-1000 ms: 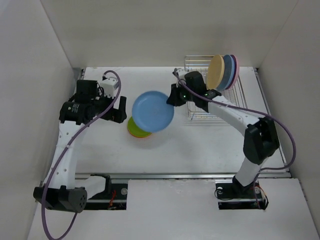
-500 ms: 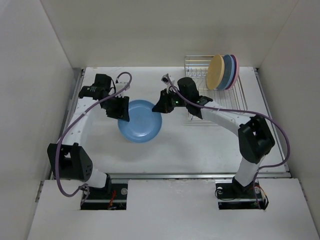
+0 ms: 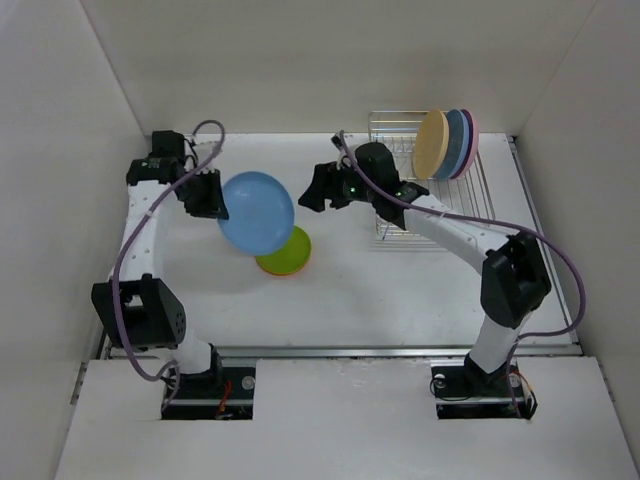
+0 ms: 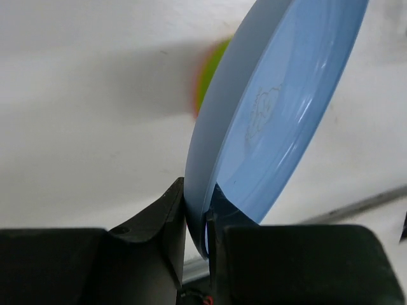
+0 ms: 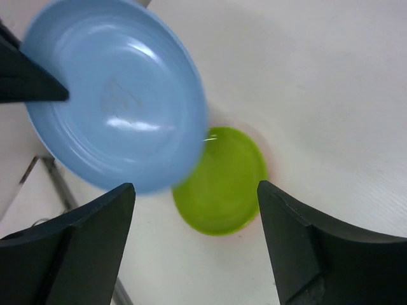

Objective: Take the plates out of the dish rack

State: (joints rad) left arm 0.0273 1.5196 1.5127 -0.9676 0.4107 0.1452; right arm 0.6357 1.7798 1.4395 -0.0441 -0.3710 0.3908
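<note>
Surface: white table, matte, closed in by plain white walls on 3 sides, with 2 arm bases at its near edge.

Left gripper: nipped narrow on the rim of the light blue plate, which it holds tilted and clear of the table. Just beyond that plate, lower down, the lime green plate lies flat on the table, with a thin orange rim at its edge.

Right gripper: spread wide, holding nothing, facing the light blue plate from the opposite side and apart from it. Behind this pincer, toward the far right corner, stands the dish rack. 5 plates stand upright at its far end — tan plate, darker blue plate, another light blue plate, purple plate, pink plate.

Left wrist view only: both fingers pinching the blue rim edge-on.

Right wrist view only: the blue plate's hollow face, with the green plate framed between this pincer's own fingers.

Top view only: the rack.
</note>
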